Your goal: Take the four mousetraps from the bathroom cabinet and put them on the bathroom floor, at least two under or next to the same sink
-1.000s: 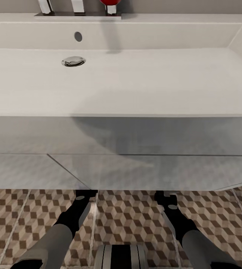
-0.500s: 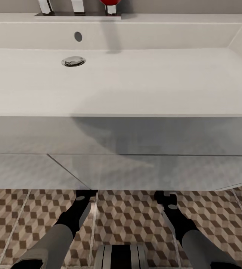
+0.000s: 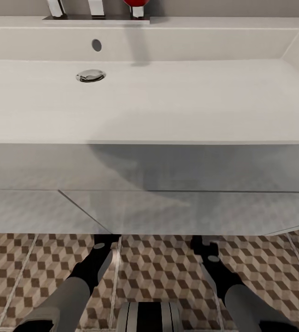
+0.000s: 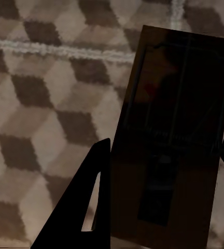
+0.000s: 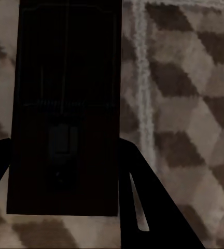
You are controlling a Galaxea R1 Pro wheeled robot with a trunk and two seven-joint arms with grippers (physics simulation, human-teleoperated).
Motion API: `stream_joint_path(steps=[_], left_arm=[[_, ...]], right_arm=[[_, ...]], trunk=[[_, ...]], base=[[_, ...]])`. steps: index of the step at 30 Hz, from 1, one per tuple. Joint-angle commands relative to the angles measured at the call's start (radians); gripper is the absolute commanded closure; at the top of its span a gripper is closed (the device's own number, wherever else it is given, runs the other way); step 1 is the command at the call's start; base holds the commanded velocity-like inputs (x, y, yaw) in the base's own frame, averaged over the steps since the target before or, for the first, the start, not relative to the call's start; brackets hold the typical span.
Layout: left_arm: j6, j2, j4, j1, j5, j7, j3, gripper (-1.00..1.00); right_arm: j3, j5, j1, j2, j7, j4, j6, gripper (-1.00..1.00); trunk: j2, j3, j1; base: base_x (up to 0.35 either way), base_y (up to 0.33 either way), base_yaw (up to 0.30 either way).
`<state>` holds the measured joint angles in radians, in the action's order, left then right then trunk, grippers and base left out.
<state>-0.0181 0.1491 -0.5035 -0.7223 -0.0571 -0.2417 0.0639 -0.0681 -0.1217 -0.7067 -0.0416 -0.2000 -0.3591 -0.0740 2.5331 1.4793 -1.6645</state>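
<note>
In the left wrist view a dark brown mousetrap (image 4: pixel 174 104) with wire parts sits between the fingers of my left gripper (image 4: pixel 166 148), which press on both its long edges just above the cube-patterned bathroom floor (image 4: pixel 34 104). A second mousetrap (image 5: pixel 68 67) is held the same way by my right gripper (image 5: pixel 64 148), beside a pale grout line. In the head view the wide white sink (image 3: pixel 149 101) tops its white vanity unit (image 3: pixel 168 207). My left arm (image 3: pixel 92 267) and right arm (image 3: pixel 216 272) reach under the vanity, and its front edge hides both grippers.
The chrome tap base (image 3: pixel 96 11) and a red item (image 3: pixel 135 4) stand at the sink's back rim, and the drain (image 3: pixel 90 75) lies left of centre. The vanity's underside hangs low over my wrists. Patterned floor (image 3: pixel 158 267) shows between the arms, with my base (image 3: pixel 149 316) at the bottom.
My right wrist has shifted very slightly downward in the head view. The left arm and the rest of the scene look the same.
</note>
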Motion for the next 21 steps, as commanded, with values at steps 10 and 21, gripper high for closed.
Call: stream_joint_path(steps=[10,21], left_arm=[[-0.002,-0.027,0.026,0.000,-0.008,-0.002,0.009,1.00],[-0.002,-0.030,0.027,0.000,-0.009,-0.003,0.010,1.00]], right_arm=[[-0.007,-0.006,-0.003,-0.004,0.002,0.031,-0.029,1.00],[-0.003,-0.014,-0.003,-0.015,0.000,0.026,-0.051,1.00]], trunk=[[0.000,0.001,0.000],[0.000,0.001,0.000]], base=[[0.000,0.000,0.000],[0.000,0.000,0.000]])
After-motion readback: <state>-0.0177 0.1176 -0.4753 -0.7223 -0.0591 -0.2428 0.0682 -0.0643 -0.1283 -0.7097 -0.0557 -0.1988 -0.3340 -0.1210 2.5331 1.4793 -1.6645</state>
